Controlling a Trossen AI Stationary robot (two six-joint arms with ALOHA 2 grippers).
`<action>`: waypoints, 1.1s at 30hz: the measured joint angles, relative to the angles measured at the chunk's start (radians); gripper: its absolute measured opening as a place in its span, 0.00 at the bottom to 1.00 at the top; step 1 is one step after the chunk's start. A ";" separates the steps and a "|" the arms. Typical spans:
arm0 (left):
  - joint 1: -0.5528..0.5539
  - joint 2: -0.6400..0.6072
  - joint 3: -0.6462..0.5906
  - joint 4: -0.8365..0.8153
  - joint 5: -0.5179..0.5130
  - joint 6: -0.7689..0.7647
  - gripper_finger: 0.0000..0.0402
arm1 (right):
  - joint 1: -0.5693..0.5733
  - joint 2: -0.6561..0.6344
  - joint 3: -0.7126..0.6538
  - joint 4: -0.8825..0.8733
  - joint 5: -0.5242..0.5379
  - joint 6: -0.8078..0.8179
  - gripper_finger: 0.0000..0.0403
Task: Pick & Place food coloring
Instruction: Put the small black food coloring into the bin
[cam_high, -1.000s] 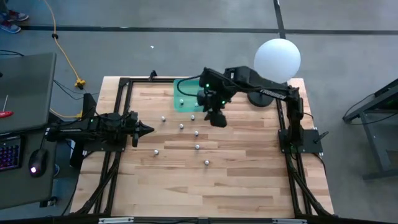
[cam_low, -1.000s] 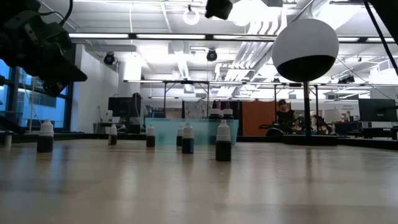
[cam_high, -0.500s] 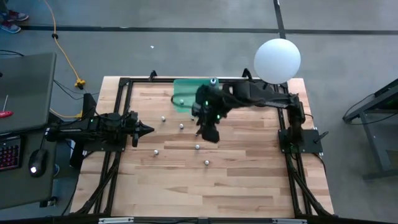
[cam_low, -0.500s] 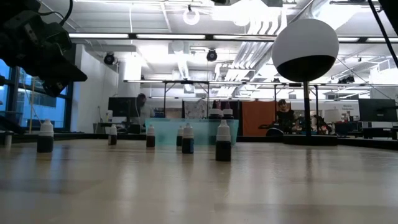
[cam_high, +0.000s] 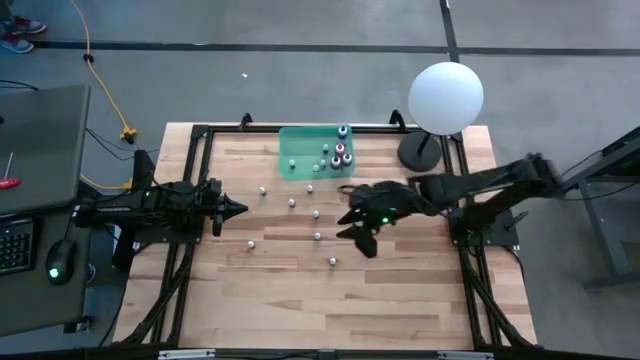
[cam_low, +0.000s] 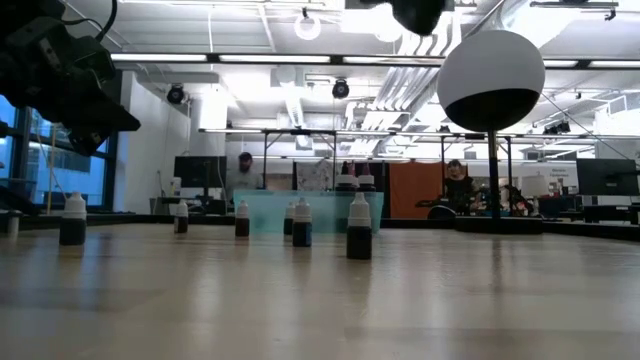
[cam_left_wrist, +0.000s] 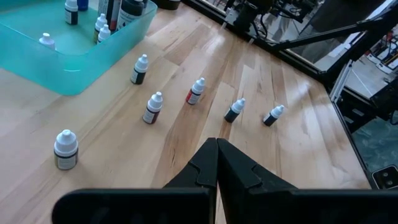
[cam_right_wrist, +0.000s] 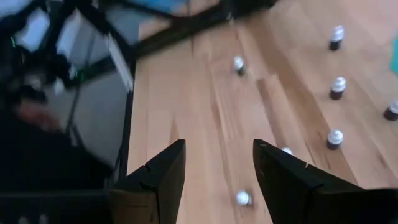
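My right claw (cam_high: 352, 228) hangs over the middle of the table (cam_high: 400, 290), a little right of centre in the overhead picture, with its fingers spread and nothing between them. My left claw (cam_high: 238, 209) waits at the left side of the table, pinched shut on nothing.

The little bottles still loose on the wood stand upright in a scatter at the centre of the frame, to the left of my right claw. The nearest are the one at (cam_high: 318, 236), just beside my fingertips on their left, and the one at (cam_high: 333, 261), below and slightly left of them. Both stand with their caps up, so their long axis points straight at the overhead camera, and I judge that I need to come down from above with a finger on either side of the cap.

The green tray (cam_high: 290, 140) sits at the upper centre of the frame, above and left of my claw, with several bottles (cam_high: 340, 150) already standing in its right half. My right claw is plainly nearer both the closest bottle and the tray than my left, so I judge this pick is mine.
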 joint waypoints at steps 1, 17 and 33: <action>0.000 0.000 0.000 0.000 0.000 0.000 0.00 | 0.008 -0.034 -0.069 0.063 0.017 0.013 0.44; 0.000 0.000 0.000 -0.001 0.000 0.000 0.00 | 0.149 -0.011 -0.733 0.794 0.200 -0.128 0.44; 0.000 0.000 0.000 0.000 0.000 0.000 0.00 | 0.197 0.386 -0.575 0.996 0.213 -0.199 0.44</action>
